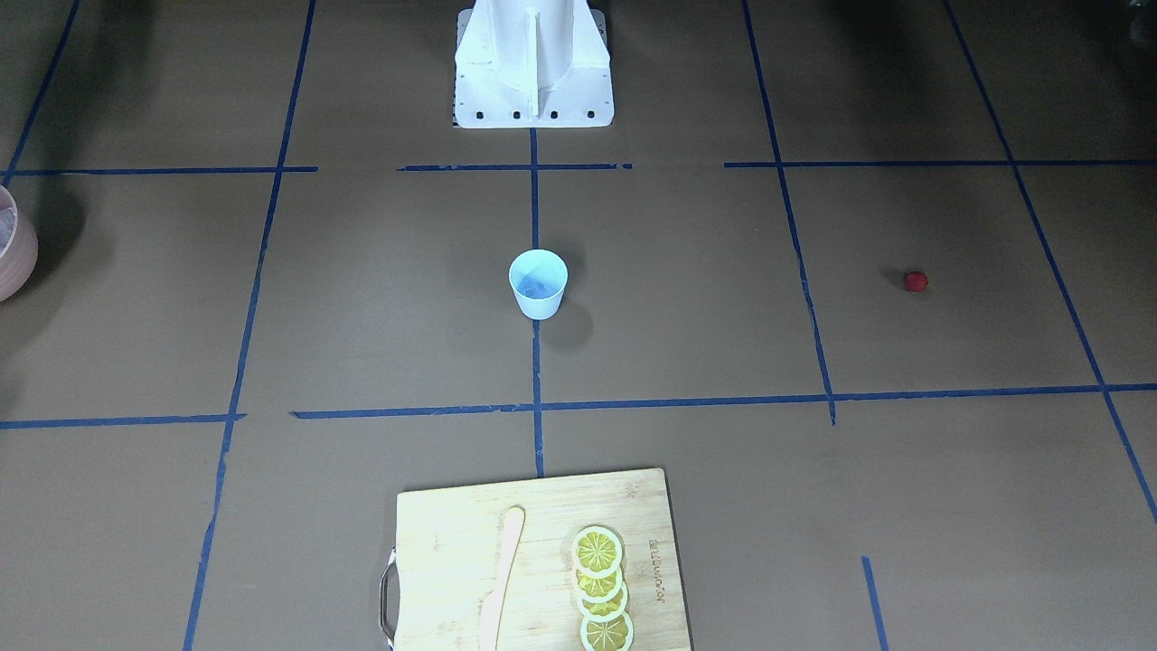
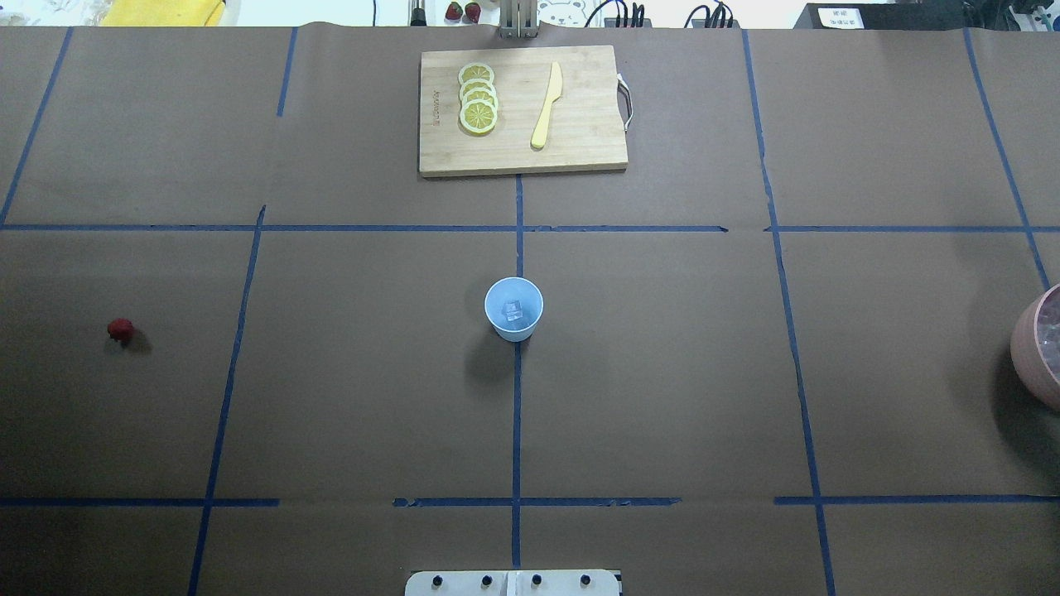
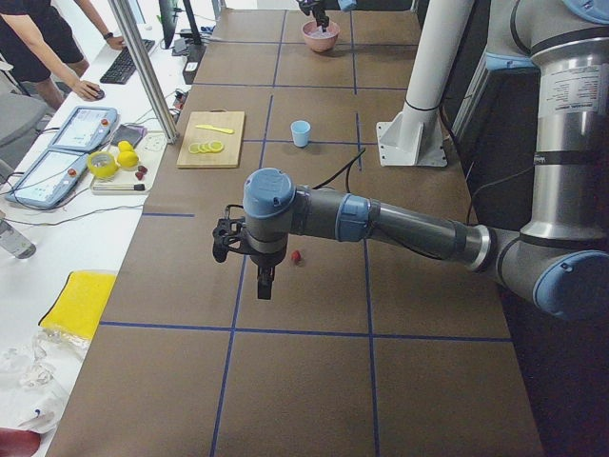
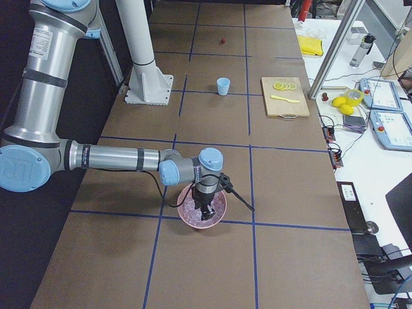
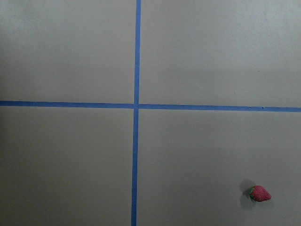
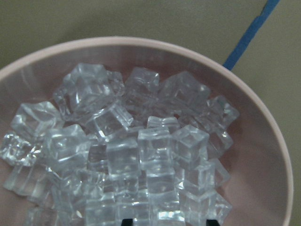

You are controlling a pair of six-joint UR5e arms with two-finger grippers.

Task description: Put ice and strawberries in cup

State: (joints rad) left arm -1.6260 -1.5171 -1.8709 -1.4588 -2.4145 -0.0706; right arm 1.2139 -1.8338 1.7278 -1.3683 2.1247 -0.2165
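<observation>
Clear ice [image 6: 127, 155] cubes lie heaped in a pinkish bowl [image 6: 263, 117], filling most of it. Beyond its rim lies the grey-brown counter [image 6: 70, 23], crossed by blue tape [image 6: 251, 33] at upper right.

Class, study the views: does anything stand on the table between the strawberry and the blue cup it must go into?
Nothing visible does. Between the strawberry and the cup lie only bare brown paper and blue tape lines; the cutting board sits well off that path.
</observation>
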